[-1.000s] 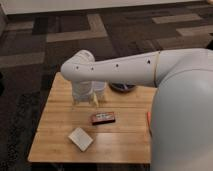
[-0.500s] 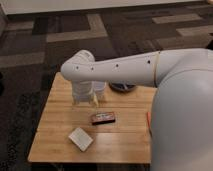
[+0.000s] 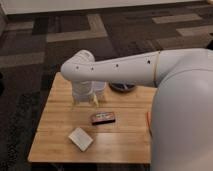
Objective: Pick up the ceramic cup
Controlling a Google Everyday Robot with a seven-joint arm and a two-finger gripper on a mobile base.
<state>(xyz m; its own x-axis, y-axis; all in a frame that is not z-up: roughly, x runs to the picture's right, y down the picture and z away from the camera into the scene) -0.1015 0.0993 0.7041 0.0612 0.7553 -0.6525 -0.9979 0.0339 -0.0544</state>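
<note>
Above the table (image 3: 120, 146), the arm (image 3: 125, 70) points its hand (image 3: 85, 99) downward; grip cannot be told.

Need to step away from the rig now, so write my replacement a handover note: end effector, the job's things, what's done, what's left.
The end effector hangs well above the wooden table, under the wrist of the arm; its grip cannot be told.
The ceramic cup looks to be the white shape right beside it, partly hidden; the dark blue bowl sits behind the arm.
Done: nothing yet.
Left: reach down to the cup, grasp it, then lift.
</note>
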